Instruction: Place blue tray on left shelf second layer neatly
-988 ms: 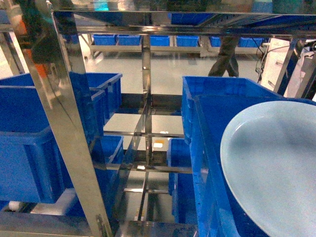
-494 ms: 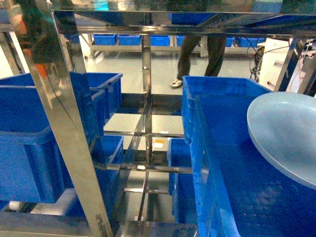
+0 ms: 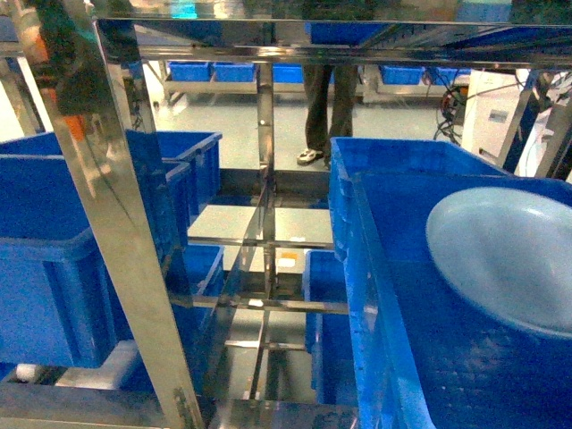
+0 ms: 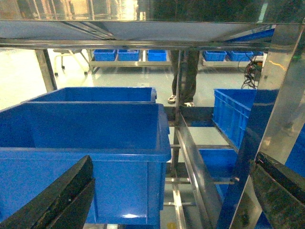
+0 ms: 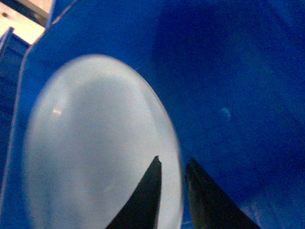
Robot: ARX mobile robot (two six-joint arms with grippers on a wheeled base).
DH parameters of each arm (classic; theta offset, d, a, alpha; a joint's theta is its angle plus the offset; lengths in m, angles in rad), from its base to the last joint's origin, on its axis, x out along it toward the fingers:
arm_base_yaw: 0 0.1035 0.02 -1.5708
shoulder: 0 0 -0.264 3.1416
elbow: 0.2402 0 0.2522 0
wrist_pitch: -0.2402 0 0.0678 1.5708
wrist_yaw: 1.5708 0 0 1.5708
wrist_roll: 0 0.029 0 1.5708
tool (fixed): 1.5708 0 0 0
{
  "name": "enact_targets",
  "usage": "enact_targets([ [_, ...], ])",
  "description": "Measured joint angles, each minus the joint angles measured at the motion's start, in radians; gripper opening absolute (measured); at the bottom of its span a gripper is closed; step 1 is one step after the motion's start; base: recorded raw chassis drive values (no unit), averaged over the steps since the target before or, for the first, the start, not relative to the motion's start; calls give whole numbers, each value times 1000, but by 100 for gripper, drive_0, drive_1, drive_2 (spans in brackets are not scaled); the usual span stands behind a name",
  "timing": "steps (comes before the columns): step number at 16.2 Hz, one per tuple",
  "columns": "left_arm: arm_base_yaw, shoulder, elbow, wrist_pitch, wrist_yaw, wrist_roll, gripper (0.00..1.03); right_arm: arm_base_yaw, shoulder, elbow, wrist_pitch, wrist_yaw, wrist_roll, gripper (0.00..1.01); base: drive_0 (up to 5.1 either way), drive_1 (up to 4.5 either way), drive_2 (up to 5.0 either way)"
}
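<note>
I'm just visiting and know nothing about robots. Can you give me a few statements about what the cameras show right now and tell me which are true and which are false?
1. The blue tray is over the inside of a deep-blue crate on the right of the head view. True.
2. The right gripper pinches the tray's rim between its fingers. True.
3. The left gripper carries a second tray. False: its fingers are spread apart with nothing between them.
4. The rack is made of dark wood. False: it is mirror-shiny steel.
5. Someone's legs show behind the rack. True.
</note>
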Motion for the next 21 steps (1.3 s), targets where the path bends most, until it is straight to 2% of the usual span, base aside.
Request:
enact_targets([
  [2, 0, 0, 0, 0, 0, 0, 98, 9, -88, -10, -22, -51, 1, 36, 0, 0, 0],
  [5, 0, 0, 0, 0, 0, 0, 98, 50, -307, -98, -134, -87, 2, 71, 0, 0, 0],
  [7, 0, 0, 0, 0, 0, 0, 98, 100, -553, -203, -338, -112, -8, 97, 0, 0, 0],
  [8, 0, 0, 0, 0, 0, 0, 98, 108, -697, -254, -476, -135, -10, 99, 0, 0, 0],
  [9, 0, 0, 0, 0, 0, 0, 98, 92, -826, -283, -615, -144, -29, 98, 0, 0, 0],
  [10, 0, 0, 0, 0, 0, 0, 98, 64, -1030, -340, -679, -51, -137, 98, 0, 0, 0],
  [11, 0, 0, 0, 0, 0, 0, 98, 88, -1073, -352, -639, 6, -211, 98, 0, 0, 0],
  [12, 0, 0, 0, 0, 0, 0, 98, 114, -1089, -353, -608, 23, -285, 98, 0, 0, 0],
  [13, 0, 0, 0, 0, 1, 0, 98, 138, -1114, -406, -434, 78, -349, 94, 0, 0, 0],
  [14, 0, 0, 0, 0, 0, 0, 98, 153, -1167, -502, -234, 174, -418, 85, 0, 0, 0],
  [15, 2, 0, 0, -2, -1, 0, 98, 159, -1226, -608, -55, 225, -470, 72, 0, 0, 0],
  [16, 1, 0, 0, 0, -1, 0, 98, 157, -1245, -633, 36, 243, -493, 61, 0, 0, 0],
  [17, 1, 0, 0, 0, 0, 0, 98, 158, -1277, -631, 57, 243, -509, 48, 0, 0, 0],
  [20, 1, 0, 0, 0, 0, 0, 98, 158, -1336, -647, 6, 243, -520, 19, 0, 0, 0],
  [21, 1, 0, 0, 0, 0, 0, 98, 158, -1344, -650, 3, 243, -520, 15, 0, 0, 0],
])
